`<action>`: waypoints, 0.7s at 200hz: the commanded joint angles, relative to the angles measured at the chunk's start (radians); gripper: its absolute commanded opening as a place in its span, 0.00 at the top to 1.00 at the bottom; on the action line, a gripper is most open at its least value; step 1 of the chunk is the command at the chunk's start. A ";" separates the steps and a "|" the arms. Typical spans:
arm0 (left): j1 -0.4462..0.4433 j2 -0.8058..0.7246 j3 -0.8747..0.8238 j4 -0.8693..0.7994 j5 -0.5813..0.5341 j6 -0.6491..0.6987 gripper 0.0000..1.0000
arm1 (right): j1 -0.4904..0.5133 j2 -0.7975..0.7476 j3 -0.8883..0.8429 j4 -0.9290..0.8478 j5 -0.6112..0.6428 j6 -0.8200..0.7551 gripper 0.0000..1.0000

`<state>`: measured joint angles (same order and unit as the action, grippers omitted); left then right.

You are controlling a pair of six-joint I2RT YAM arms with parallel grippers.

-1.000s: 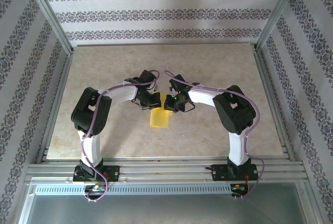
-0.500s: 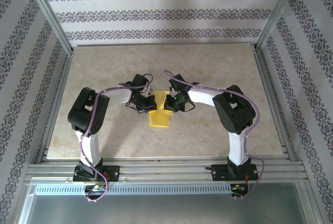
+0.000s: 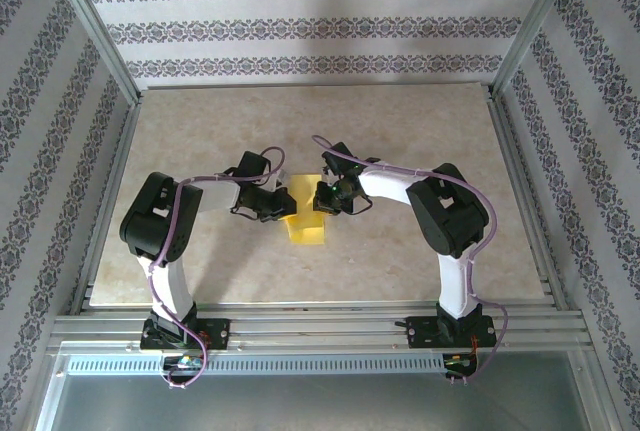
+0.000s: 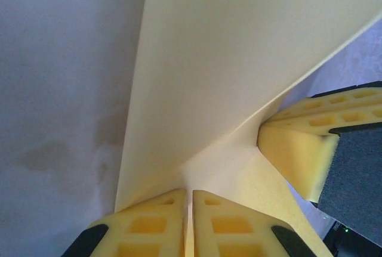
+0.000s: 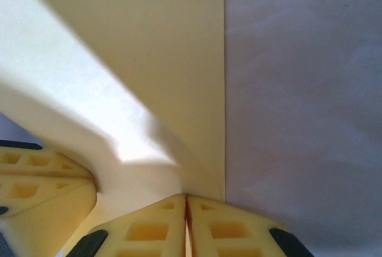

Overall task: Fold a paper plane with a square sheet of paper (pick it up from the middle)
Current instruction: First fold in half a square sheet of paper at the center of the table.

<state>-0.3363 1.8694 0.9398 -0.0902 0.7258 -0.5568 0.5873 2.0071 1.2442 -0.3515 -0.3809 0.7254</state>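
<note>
The left gripper [image 4: 191, 203] is closed down to a hairline slit and pinches an edge of the paper [image 4: 239, 60]. The right gripper [image 5: 186, 203] is nipped onto the same sheet in the same manner, jaws all but touching. The two sit just beside each other, nose to nose over the middle of the tabletop [image 3: 400, 131], with the paper caught between them. From the pinch points the sheet rises and bends into a soft ridge. One flap stands up while the rest lies flat on the tabletop and runs toward the near edge. Seen from above, the paper reads as a narrow yellow strip, not a full square, so I judge a first lengthwise fold to be made or in the making. No sharp nose, no angled corner folds and no wings are to be seen; in my assessment most of the folding is not yet done. The left arm [image 3: 165, 231] is crouched low, elbow out to the left, forearm reaching inward and wrist dipped to the surface. The right arm [image 3: 450, 213] mirrors it from the other side. Both wrists sit close to the tabletop, a pose that looks suited to working the sheet against the surface, not to carrying it.
</note>
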 commanded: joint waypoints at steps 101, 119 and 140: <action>0.010 0.054 -0.046 -0.045 -0.097 0.041 0.89 | 0.020 -0.055 0.056 -0.030 -0.032 -0.070 0.85; 0.010 0.058 -0.048 -0.042 -0.095 0.038 0.89 | 0.027 -0.039 0.057 -0.027 -0.040 -0.075 0.85; 0.010 0.062 -0.046 -0.042 -0.095 0.038 0.89 | 0.035 -0.012 0.062 -0.031 -0.035 -0.075 0.85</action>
<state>-0.3325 1.8683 0.9276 -0.0715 0.7296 -0.5518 0.6052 1.9854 1.2770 -0.3843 -0.4019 0.6727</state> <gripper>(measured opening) 0.108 0.147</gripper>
